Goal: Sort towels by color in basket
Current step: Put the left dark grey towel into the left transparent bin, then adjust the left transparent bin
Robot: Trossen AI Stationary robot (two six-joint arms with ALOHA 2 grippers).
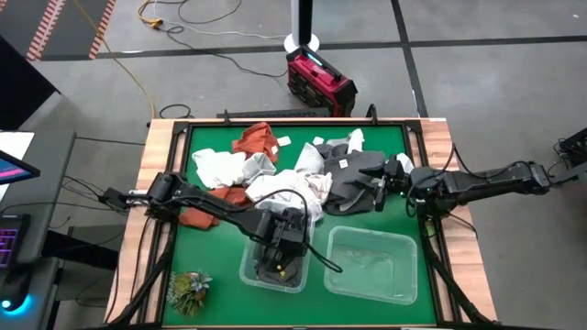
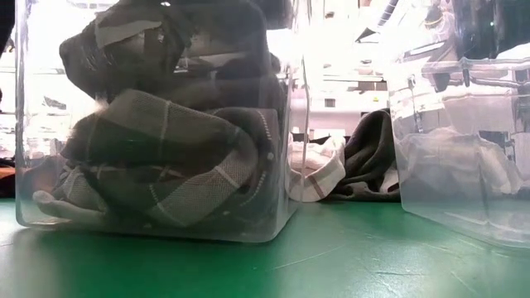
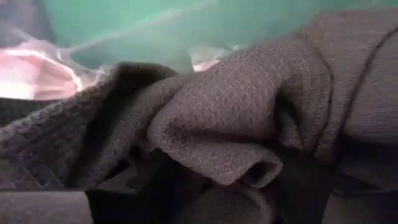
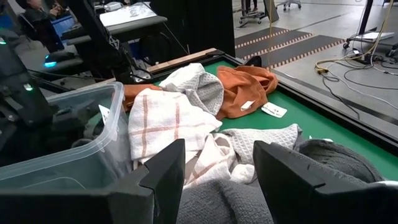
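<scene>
Left gripper [image 1: 281, 249]: inside the left clear bin [image 1: 248, 271], buried in dark grey towels [image 2: 166, 157]; finger state cannot be told; presumably depositing greys. Right gripper [image 4: 214, 171]: fingers spread, empty, over a dark grey towel [image 1: 353, 179] near the mat's right edge. Unsorted towels [image 1: 266, 174]: heaped mid-mat. Right clear bin [image 1: 371, 264]: open room above.
</scene>
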